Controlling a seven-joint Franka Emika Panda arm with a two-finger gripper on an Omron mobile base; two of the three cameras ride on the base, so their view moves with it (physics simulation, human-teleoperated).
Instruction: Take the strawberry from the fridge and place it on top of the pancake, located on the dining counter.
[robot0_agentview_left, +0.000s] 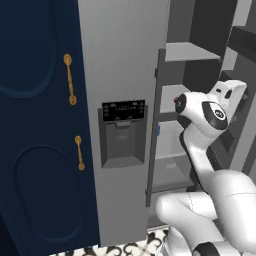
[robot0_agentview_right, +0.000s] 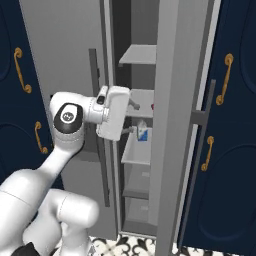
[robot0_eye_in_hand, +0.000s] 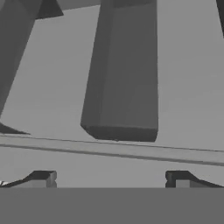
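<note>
- Gripper (robot0_eye_in_hand: 112, 180) has its jaws spread wide with nothing between them, and it's pointed at grey fridge insides.
- From the right base view the hand (robot0_agentview_right: 114, 113) sits at the gap of the open fridge (robot0_agentview_right: 170, 125), level with a middle shelf (robot0_agentview_right: 142, 108).
- Strawberry (robot0_agentview_right: 152, 106) is probably that tiny red speck at the shelf's right end, half hidden by the door edge, apart from the hand.
- A small blue-and-white carton (robot0_agentview_right: 143, 133) stands on the shelf below.
- Navy cabinets (robot0_agentview_left: 40, 125) with gold handles flank the fridge.
</note>
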